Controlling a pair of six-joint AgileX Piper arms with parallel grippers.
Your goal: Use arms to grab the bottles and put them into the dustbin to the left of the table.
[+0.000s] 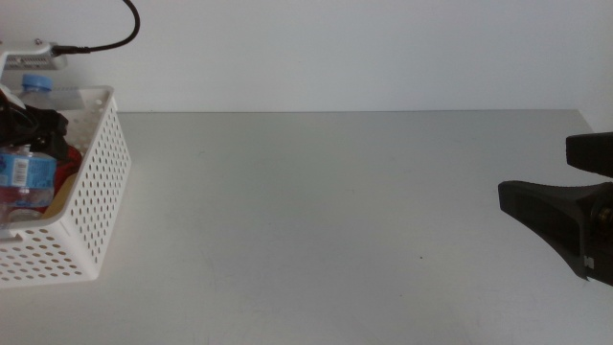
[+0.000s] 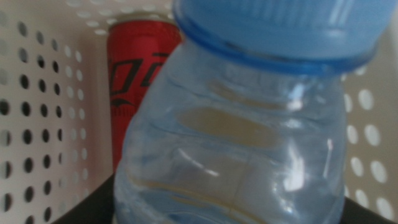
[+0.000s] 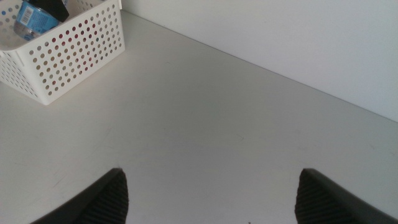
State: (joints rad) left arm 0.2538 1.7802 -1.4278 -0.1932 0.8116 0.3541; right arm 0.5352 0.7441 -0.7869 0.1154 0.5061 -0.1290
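Note:
The white perforated dustbin [image 1: 91, 182] stands at the table's left end. Over it, my left gripper [image 1: 34, 125] is shut on the clear water bottle [image 2: 236, 143], whose blue cap [image 1: 36, 84] rises above the bin's rim and whose blue label [image 1: 19, 172] is down inside. In the left wrist view the dark jaws press both sides of the bottle's body. The red soda can [image 2: 134, 81] stands behind it against the bin wall. My right gripper [image 1: 536, 172] waits open at the table's right edge, holding nothing.
The light-grey table [image 1: 326, 220] stretches bare between the dustbin and the right gripper. A black cable [image 1: 110, 40] loops above the left arm's white housing. The white wall runs along the table's back edge.

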